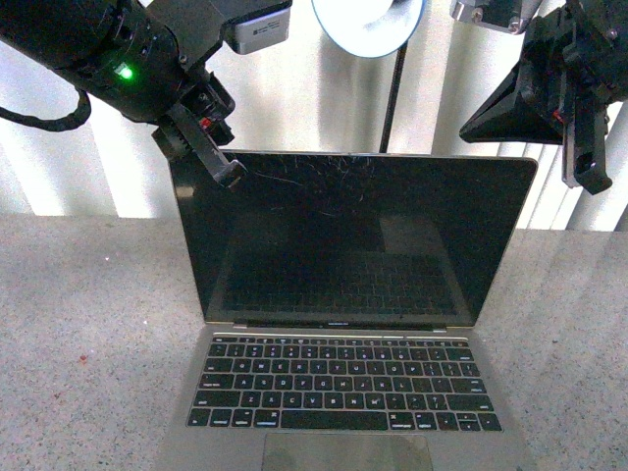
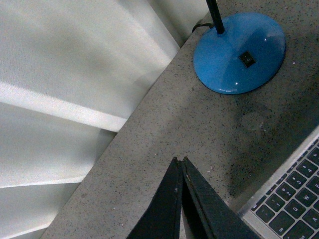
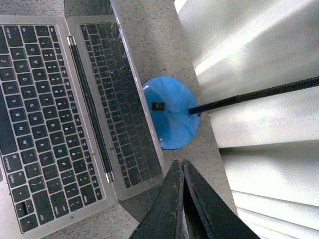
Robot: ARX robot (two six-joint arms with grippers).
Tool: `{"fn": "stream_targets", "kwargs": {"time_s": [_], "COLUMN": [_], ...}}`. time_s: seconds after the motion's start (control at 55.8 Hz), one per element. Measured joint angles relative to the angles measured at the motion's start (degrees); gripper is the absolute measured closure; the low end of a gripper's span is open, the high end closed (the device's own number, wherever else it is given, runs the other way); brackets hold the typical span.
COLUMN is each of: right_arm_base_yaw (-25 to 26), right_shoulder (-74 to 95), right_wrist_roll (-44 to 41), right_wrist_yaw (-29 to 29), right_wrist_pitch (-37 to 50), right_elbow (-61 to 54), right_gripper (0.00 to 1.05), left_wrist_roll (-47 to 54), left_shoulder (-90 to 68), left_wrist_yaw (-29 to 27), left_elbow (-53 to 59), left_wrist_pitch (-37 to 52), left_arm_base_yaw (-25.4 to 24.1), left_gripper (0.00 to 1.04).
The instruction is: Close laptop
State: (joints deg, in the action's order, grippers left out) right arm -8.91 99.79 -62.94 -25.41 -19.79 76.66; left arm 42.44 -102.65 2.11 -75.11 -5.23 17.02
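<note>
The laptop (image 1: 353, 294) stands open on the speckled table, its scratched black screen upright and its black keys toward me. My left gripper (image 1: 231, 175) is shut and sits at the screen's top left corner, touching or just off the edge. In the left wrist view its closed tips (image 2: 180, 160) hang over bare table beside the laptop's keyboard corner (image 2: 294, 199). My right gripper (image 1: 592, 182) is shut, raised to the right of the screen's top right corner and apart from it. In the right wrist view its tips (image 3: 179, 163) hover behind the laptop (image 3: 55, 114), past the screen's edge.
A lamp with a round blue base (image 3: 172, 119) stands on the table behind the screen, its black stem (image 1: 394, 93) rising to a white shade (image 1: 368, 25). White curtain folds (image 1: 59, 147) close off the back. The grey table (image 1: 88, 334) spreads on both sides.
</note>
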Motion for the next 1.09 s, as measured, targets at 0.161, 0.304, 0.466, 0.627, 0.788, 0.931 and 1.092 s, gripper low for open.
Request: {"fn": "stream_targets", "kwargs": {"time_s": [0.161,0.304,0.466,0.627,0.788,0.931,1.092], "right_arm_base_yaw": [0.3,0.2,0.0,-0.1,-0.1,-0.1,-0.1], "right_shoulder": [1.6,3.5,4.4,4.4,4.4,4.3,3.6], "right_wrist_roll": [-0.2,-0.3,-0.3,-0.3,-0.5,-1.0,-2.1], "right_wrist_yaw": [0.0,-0.2,-0.4,-0.6,-1.0,-1.3,-1.7], "right_wrist_pitch": [-0.4,-0.6,-0.6,-0.7,0.0,0.0,0.8], "right_elbow": [1.6,2.5,2.8,2.8,2.0,0.5,-2.0], "right_gripper": [1.02,1.02,1.02,1.02,1.02,1.02,1.02], "left_wrist_roll": [0.0,0.1,1.1,1.3,1.3,1.3,1.0], "left_shoulder": [0.0,0.0,0.0,0.0,0.1,0.3,0.9], "left_wrist_yaw": [0.1,0.4,0.8,0.9,1.5,2.1,4.0], "left_elbow": [0.0,-0.3,-0.4,-0.7,-0.8,-0.3,1.2], "left_wrist_pitch": [-0.5,-1.4,-2.0,-3.1,-4.7,-5.3,-5.6], "left_arm_base_yaw": [0.2,0.2,0.4,0.7,1.2,1.6,1.6], "left_gripper": [1.01,1.01,1.01,1.01,1.01,1.01,1.01]}}
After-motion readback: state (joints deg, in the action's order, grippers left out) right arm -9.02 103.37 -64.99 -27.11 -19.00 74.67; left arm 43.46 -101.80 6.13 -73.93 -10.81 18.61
